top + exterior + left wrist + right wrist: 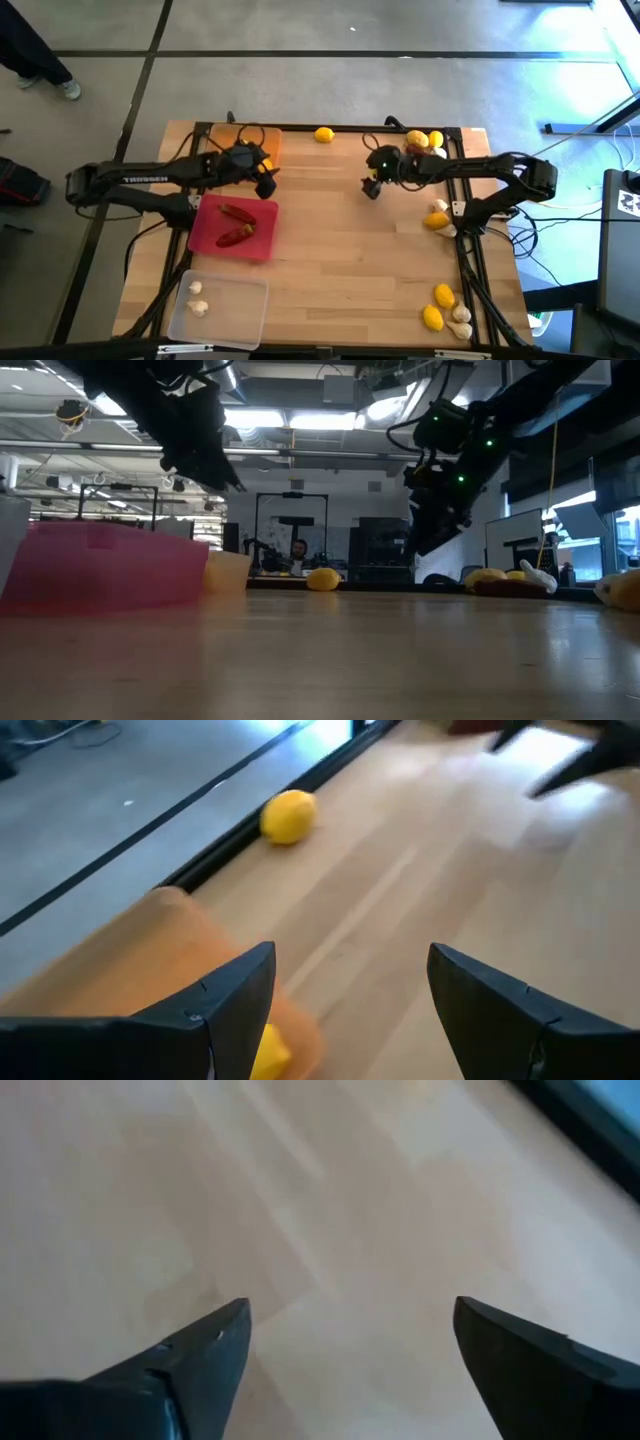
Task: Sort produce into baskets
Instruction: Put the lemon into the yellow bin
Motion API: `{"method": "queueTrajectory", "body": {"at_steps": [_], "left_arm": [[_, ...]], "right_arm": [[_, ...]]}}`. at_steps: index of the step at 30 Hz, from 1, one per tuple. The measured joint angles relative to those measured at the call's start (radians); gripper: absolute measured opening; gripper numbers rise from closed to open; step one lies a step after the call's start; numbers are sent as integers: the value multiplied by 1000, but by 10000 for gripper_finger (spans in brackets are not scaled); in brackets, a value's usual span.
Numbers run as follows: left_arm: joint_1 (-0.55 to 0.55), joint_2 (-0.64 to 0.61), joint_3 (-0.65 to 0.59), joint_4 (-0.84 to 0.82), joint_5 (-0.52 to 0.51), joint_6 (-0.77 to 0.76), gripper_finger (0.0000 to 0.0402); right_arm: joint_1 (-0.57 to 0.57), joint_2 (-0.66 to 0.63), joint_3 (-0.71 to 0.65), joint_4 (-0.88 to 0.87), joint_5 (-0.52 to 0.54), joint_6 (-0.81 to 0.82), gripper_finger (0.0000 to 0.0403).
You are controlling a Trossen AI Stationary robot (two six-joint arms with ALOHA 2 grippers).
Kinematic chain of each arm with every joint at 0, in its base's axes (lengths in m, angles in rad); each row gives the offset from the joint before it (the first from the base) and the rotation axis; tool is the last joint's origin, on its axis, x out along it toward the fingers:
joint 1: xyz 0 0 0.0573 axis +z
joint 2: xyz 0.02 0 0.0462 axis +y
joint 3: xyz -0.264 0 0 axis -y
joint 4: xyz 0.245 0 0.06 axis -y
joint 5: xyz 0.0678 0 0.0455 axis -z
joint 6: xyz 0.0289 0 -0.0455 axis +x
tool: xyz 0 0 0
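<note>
The orange basket [250,143] stands at the far left, and a lemon [266,1054] shows in it under my left finger. In front of it, the red-pink basket [235,226] holds two dark red chillies [237,212]. The clear basket [217,311] at the near left holds garlic bulbs [197,300]. One lemon [324,135] lies on the table by the far edge. My left gripper [350,955] hangs open at the orange basket's right corner, holding nothing. My right gripper [350,1310] hangs open over bare wood at mid-table, holding nothing.
Loose lemons, a chilli and garlic lie in a heap at the far right [425,141]. More lemons and garlic lie by the right edge [437,217] and at the near right corner [446,308]. The wood between the baskets and these heaps is bare.
</note>
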Motion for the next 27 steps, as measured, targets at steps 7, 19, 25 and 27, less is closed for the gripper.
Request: {"method": "queueTrajectory", "body": {"at_steps": [7, 19, 25, 27], "left_arm": [[-50, 0, -19, 36, -1, -18, 258], [-53, 1, -19, 30, -1, -101, 258], [-53, 1, -19, 33, -1, -104, 258], [-53, 1, -19, 45, -2, -104, 258]], "right_arm": [[-94, 0, 7, 71, -30, -56, 323], [-178, 84, 7, 203, -135, -110, 321], [-215, 154, 93, 196, -132, -137, 321], [-225, 181, 130, 193, -133, -137, 321]]}}
